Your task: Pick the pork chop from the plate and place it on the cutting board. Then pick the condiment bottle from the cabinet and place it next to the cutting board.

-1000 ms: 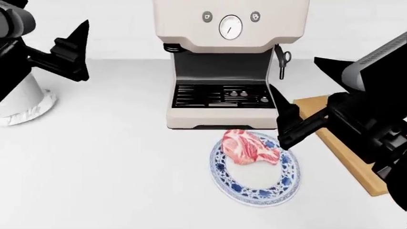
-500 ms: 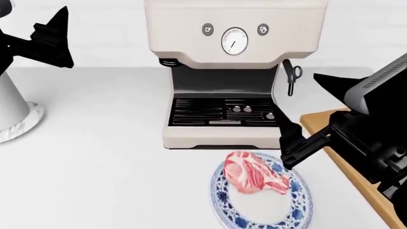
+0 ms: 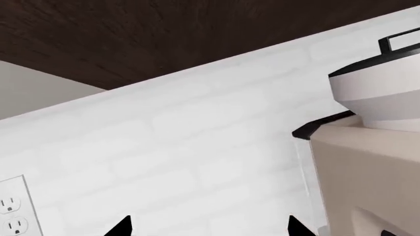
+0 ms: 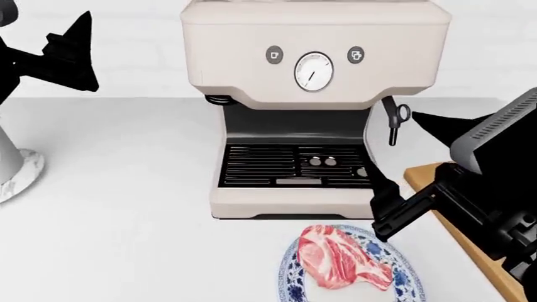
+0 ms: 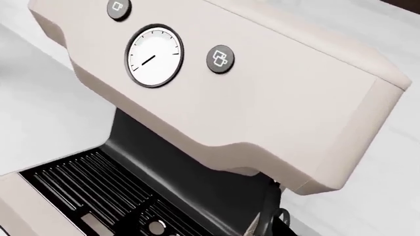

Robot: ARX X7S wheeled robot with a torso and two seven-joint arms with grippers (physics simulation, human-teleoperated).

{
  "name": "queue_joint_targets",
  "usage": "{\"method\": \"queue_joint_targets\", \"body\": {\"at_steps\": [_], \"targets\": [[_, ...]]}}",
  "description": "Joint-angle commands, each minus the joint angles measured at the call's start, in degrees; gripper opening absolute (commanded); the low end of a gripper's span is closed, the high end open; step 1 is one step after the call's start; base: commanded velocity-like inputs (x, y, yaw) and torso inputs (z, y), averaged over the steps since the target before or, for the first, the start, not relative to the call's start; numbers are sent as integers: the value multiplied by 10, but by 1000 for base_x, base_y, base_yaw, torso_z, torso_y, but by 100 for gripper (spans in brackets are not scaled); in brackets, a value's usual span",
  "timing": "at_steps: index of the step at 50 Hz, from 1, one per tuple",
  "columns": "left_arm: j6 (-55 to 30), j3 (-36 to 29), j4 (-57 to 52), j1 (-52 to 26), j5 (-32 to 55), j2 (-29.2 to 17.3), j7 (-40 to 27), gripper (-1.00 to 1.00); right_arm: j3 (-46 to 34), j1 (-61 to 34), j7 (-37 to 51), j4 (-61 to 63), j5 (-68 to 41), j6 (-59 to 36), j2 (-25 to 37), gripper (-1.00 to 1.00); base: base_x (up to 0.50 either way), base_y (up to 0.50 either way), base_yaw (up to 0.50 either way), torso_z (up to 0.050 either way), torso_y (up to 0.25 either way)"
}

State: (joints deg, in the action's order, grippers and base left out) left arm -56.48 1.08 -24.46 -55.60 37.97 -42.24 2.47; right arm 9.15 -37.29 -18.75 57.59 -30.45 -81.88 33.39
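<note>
right end effector (image 4: 381, 204) above pork chop (image 4: 343, 258), no legible labels

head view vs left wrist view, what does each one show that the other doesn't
Only the head view shows the pork chop lying on the plate, the cutting board edge at the right, the counter, and the right tool above the plate's far side. Only the left wrist view shows a wall outlet and dark wood cabinet above the brick wall. Both show the coffee machine and the left tool.
</note>
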Motion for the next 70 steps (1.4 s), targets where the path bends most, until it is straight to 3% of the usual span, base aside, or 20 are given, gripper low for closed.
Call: {"method": "queue_joint_targets", "body": {"at_steps": [1,26,51,56,64,70], "targets": [[3,-1,0,3,0,0,0,100,-10,5,8,-13,-18,19,4,100,0,0,0,0,0],[3,-1,-3,7,3,-1,-2,100,82,1,7,16,-138,-66,18,100,0,0,0,0,0],[14,-6,5,17,-1,-3,0,100,-32,-23,-6,-44,-223,-52,129,100,0,0,0,0,0],[14,-9,9,16,-2,-2,0,100,-48,-55,25,-69,-289,-79,147,100,0,0,0,0,0],[19,-15,16,17,-7,-1,1,100,-107,-126,171,-141,-496,-75,203,100,0,0,0,0,0],[21,-19,20,17,-8,-1,2,100,-120,-145,200,-153,-572,-60,232,100,0,0,0,0,0]]}}
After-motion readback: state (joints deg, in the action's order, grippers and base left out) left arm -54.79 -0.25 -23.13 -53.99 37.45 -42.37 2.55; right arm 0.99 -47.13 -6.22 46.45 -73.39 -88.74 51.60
